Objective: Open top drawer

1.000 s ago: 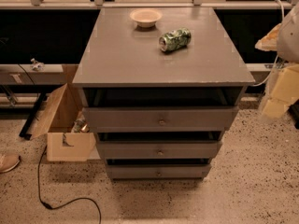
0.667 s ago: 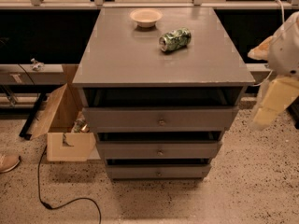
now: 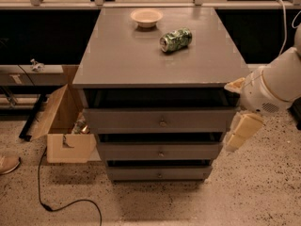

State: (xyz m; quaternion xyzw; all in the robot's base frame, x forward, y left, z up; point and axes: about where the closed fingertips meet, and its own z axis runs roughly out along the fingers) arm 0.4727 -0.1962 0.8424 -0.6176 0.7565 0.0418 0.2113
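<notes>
Camera view: the gripper point(image 3: 241, 126) hangs off the right front corner of the grey cabinet, level with the top drawer point(image 3: 127, 119), which sits just under the surface point(image 3: 117, 55) and looks not yet pulled out; whether the gripper is open or closed cannot be told. To do the step well, it should swing in front of the small knob point(image 3: 162, 123), close squarely on it and pull straight out. Since a second ago the gripper has moved left toward the cabinet, while drawer, bowl point(image 3: 146, 17) and can point(image 3: 176, 39) have not shifted
</notes>
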